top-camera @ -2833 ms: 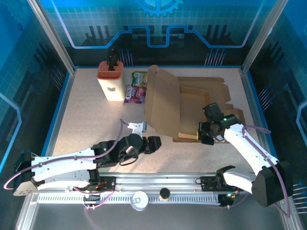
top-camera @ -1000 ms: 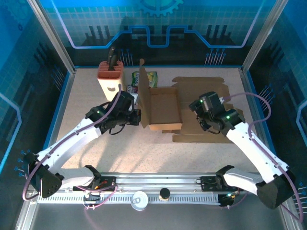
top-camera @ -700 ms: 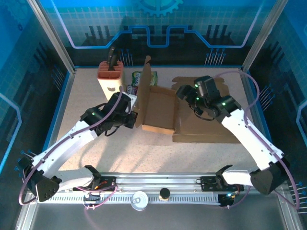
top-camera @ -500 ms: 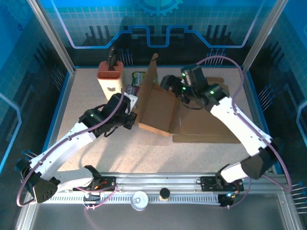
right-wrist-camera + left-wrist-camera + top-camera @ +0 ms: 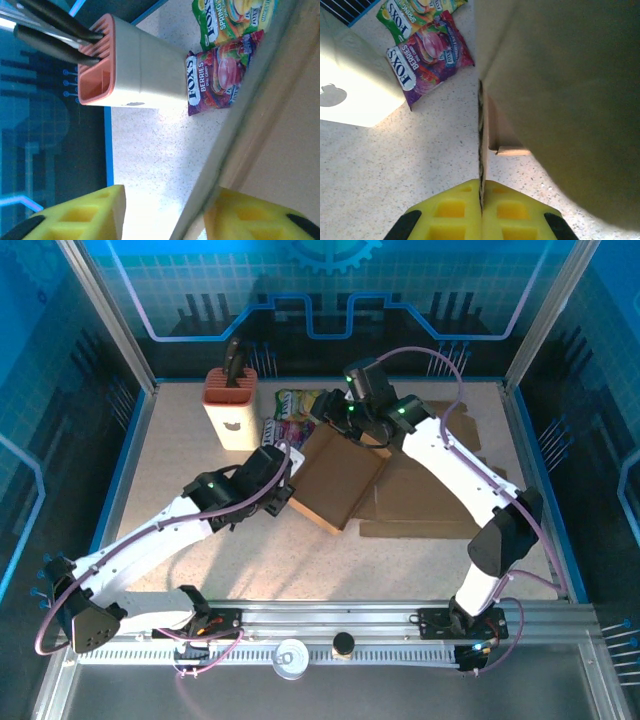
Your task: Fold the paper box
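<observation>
Left wrist shows the left gripper [image 5: 481, 189] pinching the 9 o'clock edge of the light, creasable paper box [image 5: 560, 90], while the right gripper [image 5: 167, 200] straddles its 12 o'clock edge, jaws apart.

- To me the paper box [image 5: 340, 475] looks like plain brown cardboard, matt, with a raw cut edge in the left wrist view.
- I read the tabletop [image 5: 300, 560] as a hard speckled surface, fine-grained, with little shine.
- The knife block [image 5: 230, 412] seems to be smooth matt plastic.
- The candy bags [image 5: 427, 55] are glossy printed plastic film, a bit wrinkled.
- The left gripper [image 5: 481, 197] and the right gripper [image 5: 167, 205] have moulded yellow plastic pads, matt.
- The arm shells [image 5: 150, 540] are smooth white plastic with some gloss.
- I take the frame rails [image 5: 330, 615] for brushed metal.
</observation>
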{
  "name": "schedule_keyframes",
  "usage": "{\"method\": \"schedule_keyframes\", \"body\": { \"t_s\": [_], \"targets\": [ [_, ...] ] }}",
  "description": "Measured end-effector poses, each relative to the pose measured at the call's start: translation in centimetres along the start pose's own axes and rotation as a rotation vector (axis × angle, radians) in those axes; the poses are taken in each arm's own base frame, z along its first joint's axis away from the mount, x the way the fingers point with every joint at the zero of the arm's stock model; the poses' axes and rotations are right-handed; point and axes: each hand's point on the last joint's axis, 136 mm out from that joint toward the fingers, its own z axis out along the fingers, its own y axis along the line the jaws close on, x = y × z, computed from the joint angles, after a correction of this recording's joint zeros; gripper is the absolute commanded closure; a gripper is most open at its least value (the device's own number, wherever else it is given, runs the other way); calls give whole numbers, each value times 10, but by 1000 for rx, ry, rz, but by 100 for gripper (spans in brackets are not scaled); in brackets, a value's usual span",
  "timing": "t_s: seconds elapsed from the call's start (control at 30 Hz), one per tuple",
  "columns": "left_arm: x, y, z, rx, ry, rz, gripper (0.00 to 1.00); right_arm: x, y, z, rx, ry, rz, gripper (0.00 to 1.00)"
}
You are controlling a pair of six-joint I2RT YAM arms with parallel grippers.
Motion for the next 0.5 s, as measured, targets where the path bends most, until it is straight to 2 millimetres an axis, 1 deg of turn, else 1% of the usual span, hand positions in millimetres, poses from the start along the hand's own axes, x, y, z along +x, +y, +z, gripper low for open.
{"method": "schedule_keyframes", "body": {
  "t_s": [0.07,0.1,0.13,0.17,0.23,0.3,0.37,0.4,0.47,0.5],
  "targets": [
    [0,2,1,-21,-6,9,100,-1,-1,0,1,0,16,86],
    [-1,3,2,-31,-9,11,98,-1,-1,0,3,0,32,95],
    [-1,4,2,-41,-13,12,87,-1,-3,0,8,0,46,100],
    [-1,3,3,-46,-14,19,74,-1,-4,0,10,0,67,100],
    [-1,3,3,-67,-25,21,58,-1,-9,0,21,-11,94,100],
    [-4,2,-1,-85,-52,18,51,0,-18,-5,42,-30,133,100],
    [-8,1,-11,-83,-100,-11,45,3,-29,-13,70,-59,194,100],
    [-10,1,-16,-77,-126,-36,44,4,-35,-20,83,-80,228,100],
    [-14,4,-32,-61,-190,-102,40,6,-46,-35,112,-129,304,100],
    [-15,7,-40,-49,-225,-142,39,7,-53,-46,131,-161,351,100]
  ]
}}
